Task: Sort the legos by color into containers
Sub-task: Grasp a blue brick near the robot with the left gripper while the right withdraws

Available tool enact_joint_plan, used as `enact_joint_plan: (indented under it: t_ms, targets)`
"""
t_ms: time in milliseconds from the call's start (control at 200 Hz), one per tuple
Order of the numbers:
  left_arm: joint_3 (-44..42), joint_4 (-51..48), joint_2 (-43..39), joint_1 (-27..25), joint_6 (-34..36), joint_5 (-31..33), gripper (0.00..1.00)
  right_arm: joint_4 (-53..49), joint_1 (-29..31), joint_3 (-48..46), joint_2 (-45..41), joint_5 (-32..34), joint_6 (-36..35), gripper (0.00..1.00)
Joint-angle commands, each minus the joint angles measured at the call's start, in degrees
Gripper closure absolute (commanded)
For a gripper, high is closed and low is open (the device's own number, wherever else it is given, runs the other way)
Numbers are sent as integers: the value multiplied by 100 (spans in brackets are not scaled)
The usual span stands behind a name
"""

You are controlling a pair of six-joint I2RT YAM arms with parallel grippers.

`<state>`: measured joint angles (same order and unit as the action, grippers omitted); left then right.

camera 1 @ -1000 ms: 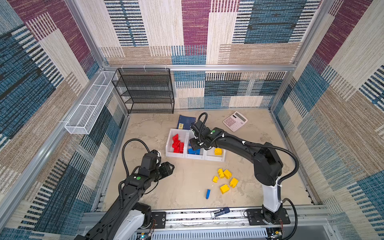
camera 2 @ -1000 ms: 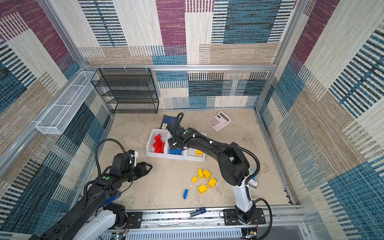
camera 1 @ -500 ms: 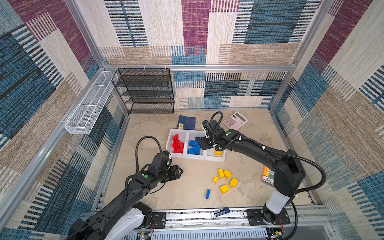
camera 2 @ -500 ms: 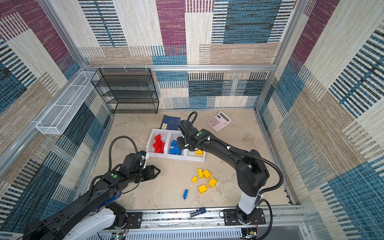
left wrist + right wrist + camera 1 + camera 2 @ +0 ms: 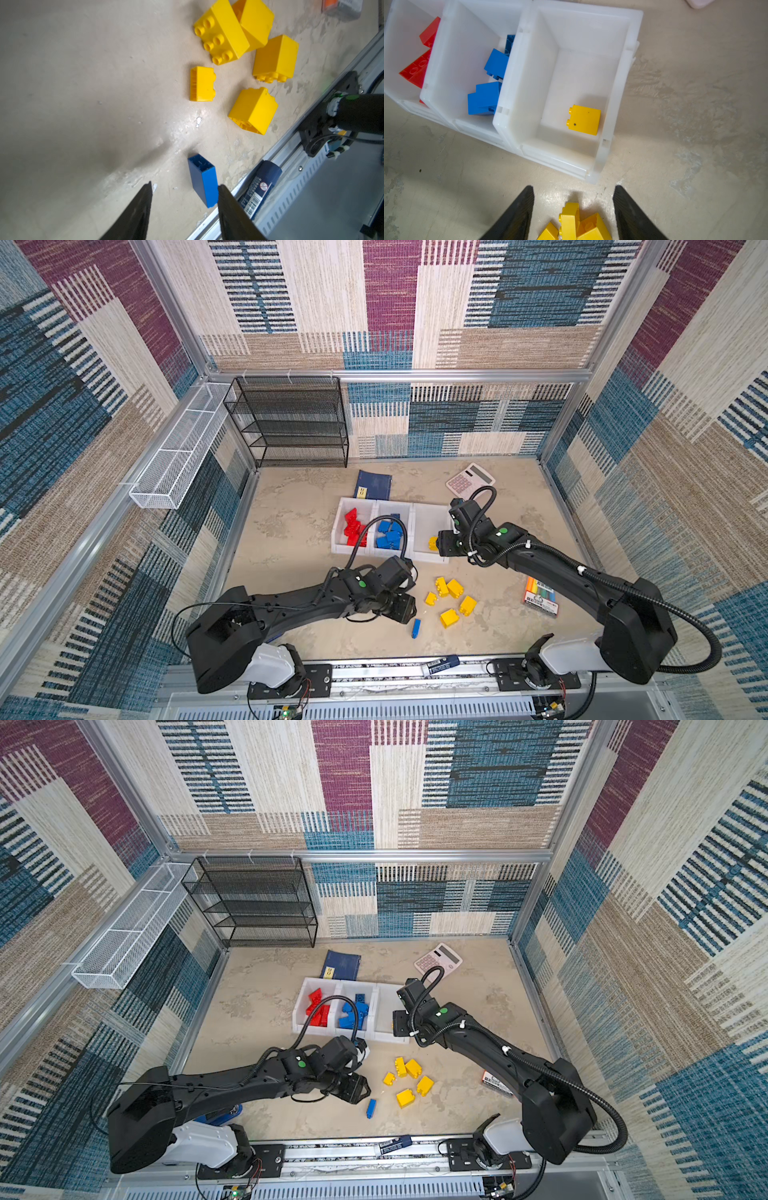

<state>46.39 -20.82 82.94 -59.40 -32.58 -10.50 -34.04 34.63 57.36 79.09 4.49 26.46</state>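
Left fingers [image 5: 141, 207] stood open, the blue brick [image 5: 204, 180] lying on the table [image 5: 83, 104] just inside one tip; right fingers [image 5: 519, 212] gaped empty.

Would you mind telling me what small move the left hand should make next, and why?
Probably ease the left hand forward and down until its open fingers straddle the blue brick: it lies unsorted on the table just ahead of the fingertips, off-centre toward one finger.
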Motion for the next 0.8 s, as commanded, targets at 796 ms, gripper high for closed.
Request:
enact_joint_plan:
  t_ms: [796]
  targets:
    - [713,-303,1200,-521,376,-60,85,240,-27,-296,-226,-37,159,36]
